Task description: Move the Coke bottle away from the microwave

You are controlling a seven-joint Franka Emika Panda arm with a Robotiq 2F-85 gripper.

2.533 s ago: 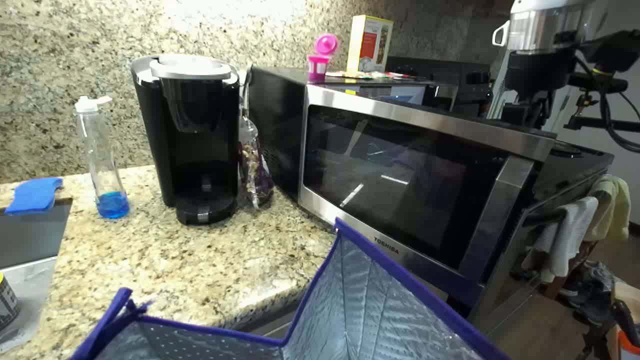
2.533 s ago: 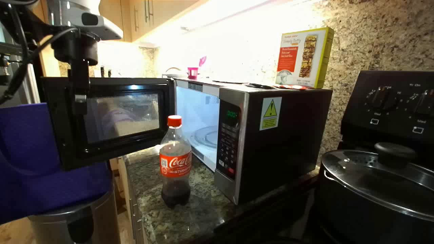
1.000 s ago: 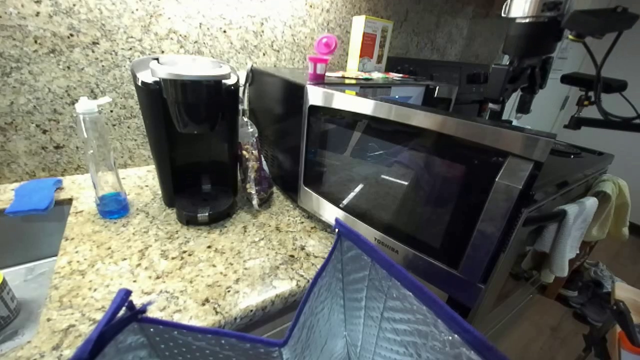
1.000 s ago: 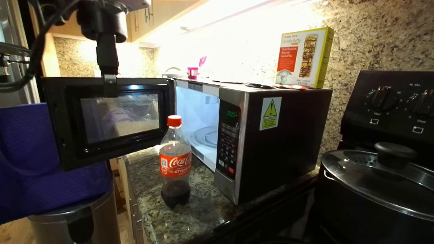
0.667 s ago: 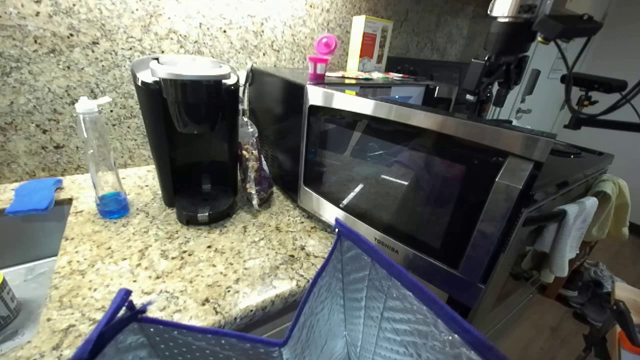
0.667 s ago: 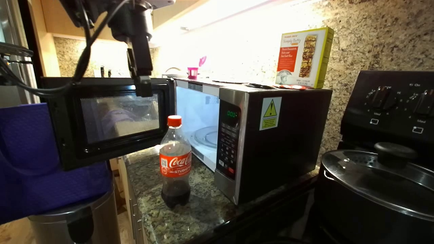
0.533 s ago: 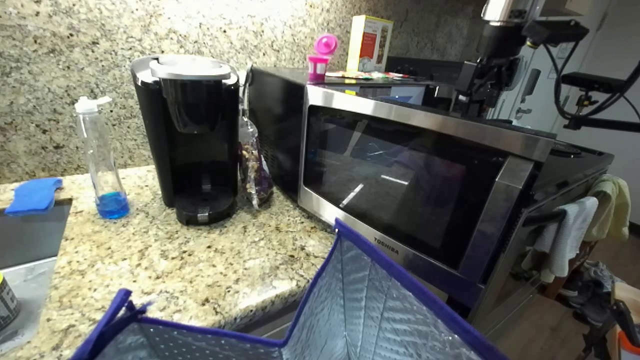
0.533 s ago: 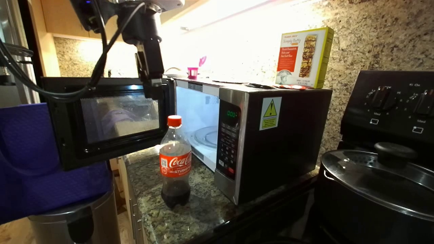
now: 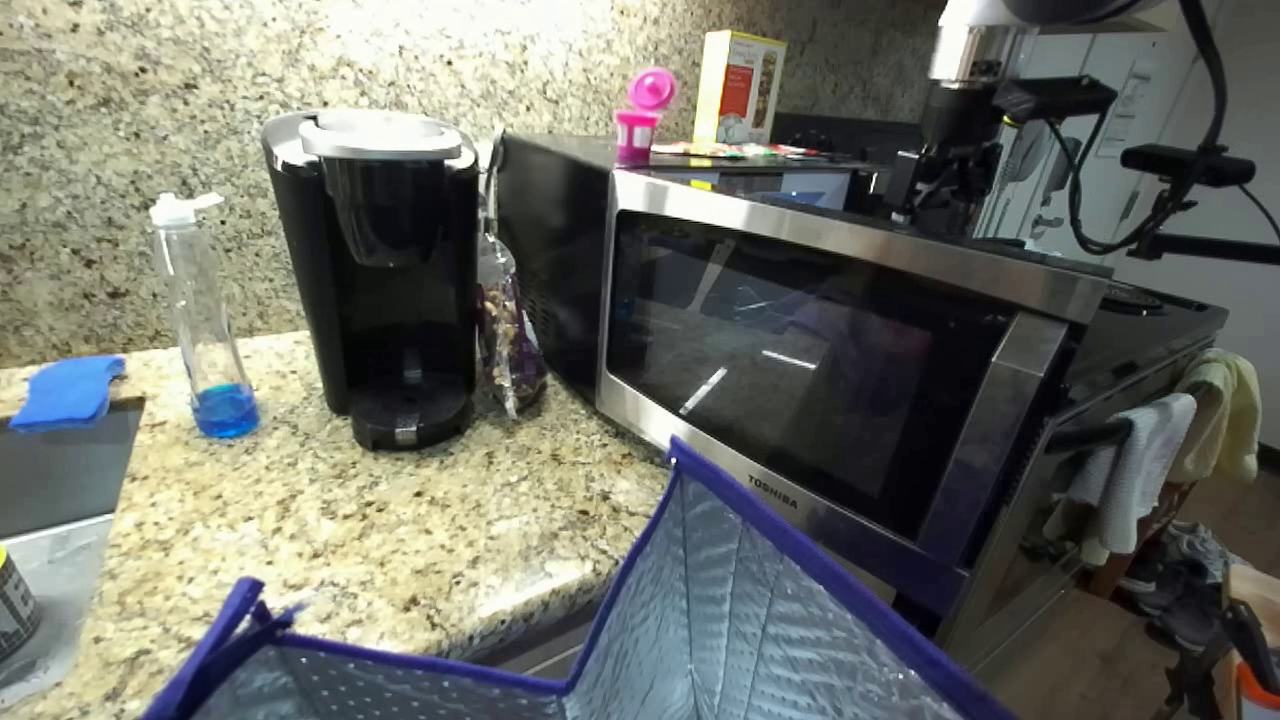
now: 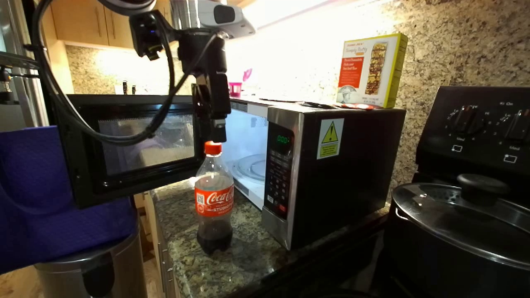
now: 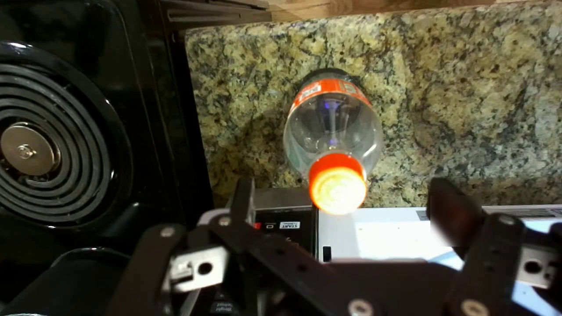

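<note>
**Pincer (image 11: 342,186) comes down over the Coke bottle (image 10: 214,202)**

In an exterior view, the pincer showed higher and further left half a second ago, against the open door (image 10: 140,159) of the microwave (image 10: 343,186); now it is at the red cap (image 10: 213,148), left of centre, though whether it touches cannot be told. The wrist view shows the fingers (image 11: 240,202) spread wide, with a gap on either side of the cap. The Coke bottle has not shifted: upright on the counter (image 10: 252,256), below and left of centre, in front of the microwave.
</note>
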